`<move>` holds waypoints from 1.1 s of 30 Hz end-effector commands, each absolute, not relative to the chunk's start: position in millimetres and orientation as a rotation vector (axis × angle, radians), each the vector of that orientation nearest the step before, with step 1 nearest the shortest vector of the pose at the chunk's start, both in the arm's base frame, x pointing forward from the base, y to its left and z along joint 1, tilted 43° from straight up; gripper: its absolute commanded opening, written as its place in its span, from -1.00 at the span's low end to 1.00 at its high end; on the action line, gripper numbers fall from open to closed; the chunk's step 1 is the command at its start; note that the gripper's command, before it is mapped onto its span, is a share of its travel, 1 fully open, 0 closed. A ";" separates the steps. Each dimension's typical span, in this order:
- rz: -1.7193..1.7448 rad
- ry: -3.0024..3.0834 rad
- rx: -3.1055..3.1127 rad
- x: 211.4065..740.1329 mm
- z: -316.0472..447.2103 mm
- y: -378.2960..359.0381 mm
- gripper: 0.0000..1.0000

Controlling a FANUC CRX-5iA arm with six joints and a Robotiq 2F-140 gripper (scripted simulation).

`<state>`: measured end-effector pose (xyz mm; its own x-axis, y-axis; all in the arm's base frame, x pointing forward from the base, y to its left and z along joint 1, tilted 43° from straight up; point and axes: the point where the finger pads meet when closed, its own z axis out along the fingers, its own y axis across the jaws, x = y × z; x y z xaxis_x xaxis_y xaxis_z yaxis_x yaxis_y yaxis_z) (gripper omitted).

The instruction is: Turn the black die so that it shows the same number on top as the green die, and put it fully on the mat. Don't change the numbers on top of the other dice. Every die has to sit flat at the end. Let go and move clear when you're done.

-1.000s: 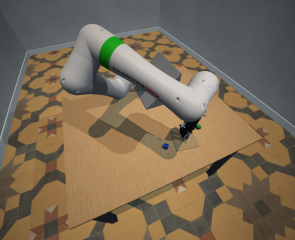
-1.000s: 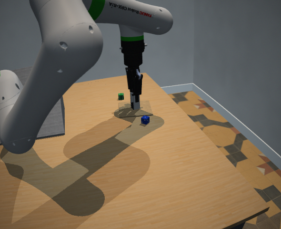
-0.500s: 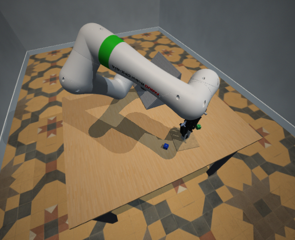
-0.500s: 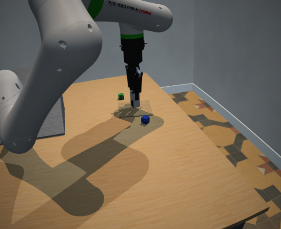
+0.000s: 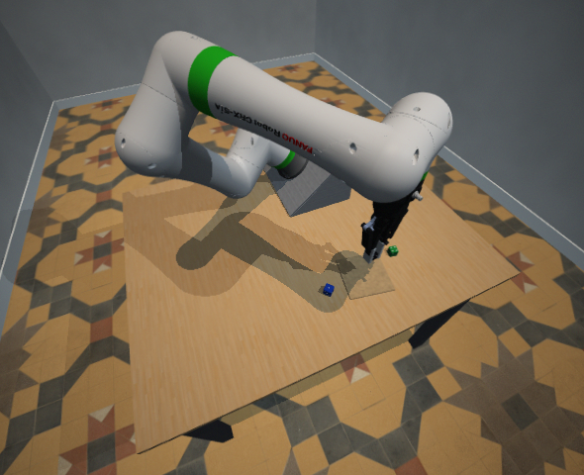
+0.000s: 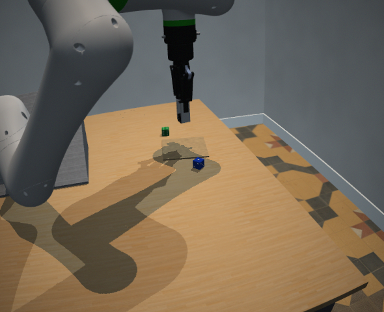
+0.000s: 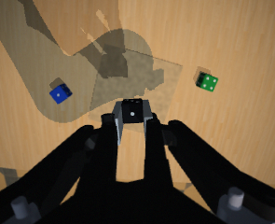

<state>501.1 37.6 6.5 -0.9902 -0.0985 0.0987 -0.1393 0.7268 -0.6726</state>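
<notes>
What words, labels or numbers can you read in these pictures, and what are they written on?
"FANUC Robot CRX-5iA": printed along the white arm, seen upside down in the top view.
Four pips: top of the green die.
One pip: top of the blue die.
One pip: the face toward the wrist camera on the black die held in the pincer.
No other text is legible.

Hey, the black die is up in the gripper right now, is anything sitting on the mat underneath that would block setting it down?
Nothing visible does. The gripper holds the black die above the mat, whose surface shows only shadow. The green die and blue die both sit on the table just off the mat's edges.
</notes>
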 end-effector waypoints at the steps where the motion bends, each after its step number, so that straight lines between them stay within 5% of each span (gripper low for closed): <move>1: 1.125 -2.866 0.197 501.5 14.3 44.7 -0.75; 33: 1.201 -3.123 0.233 503.3 2.7 36.5 -0.75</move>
